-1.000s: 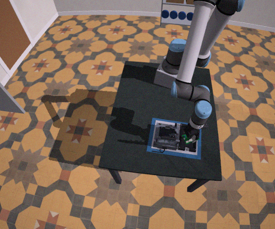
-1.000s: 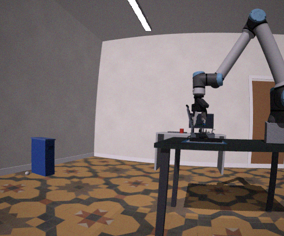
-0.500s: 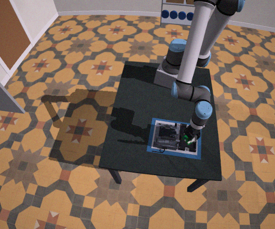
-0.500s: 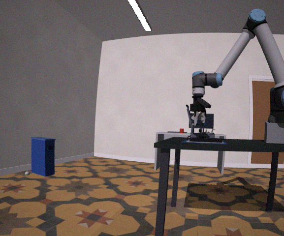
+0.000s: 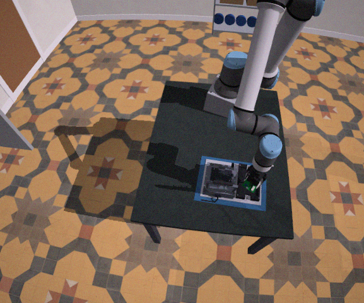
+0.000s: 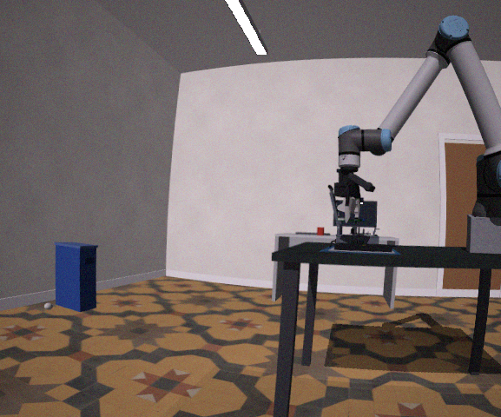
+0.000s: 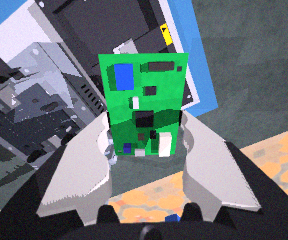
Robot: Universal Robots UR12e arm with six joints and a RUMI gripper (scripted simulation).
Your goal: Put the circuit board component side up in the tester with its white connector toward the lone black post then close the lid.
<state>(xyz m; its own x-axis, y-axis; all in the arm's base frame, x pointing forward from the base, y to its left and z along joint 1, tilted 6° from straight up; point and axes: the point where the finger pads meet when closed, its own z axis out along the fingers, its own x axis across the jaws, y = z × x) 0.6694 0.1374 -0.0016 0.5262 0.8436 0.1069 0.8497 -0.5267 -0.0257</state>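
My gripper (image 7: 144, 112) is shut on the green circuit board (image 7: 144, 107), gripping its two side edges. The board hangs from the fingers with its component side facing the wrist camera; its white connector (image 7: 164, 145) is near the fingers, on the right. I hold it tilted above the black tray (image 5: 249, 192), which lies at the right of the blue-edged base (image 5: 231, 181). The board also shows in the top view (image 5: 249, 184). The tester (image 5: 220, 180) sits left of the tray with its lid (image 6: 332, 204) standing open. The tester's pins and the lone black post are too small to make out.
The blue-edged base sits near the front right of the dark table (image 5: 214, 156). The arm's grey pedestal (image 5: 219, 102) stands at the table's back. A grey bench with a red object (image 6: 319, 230) stands behind the table. A blue bin (image 6: 75, 275) stands on the floor far left.
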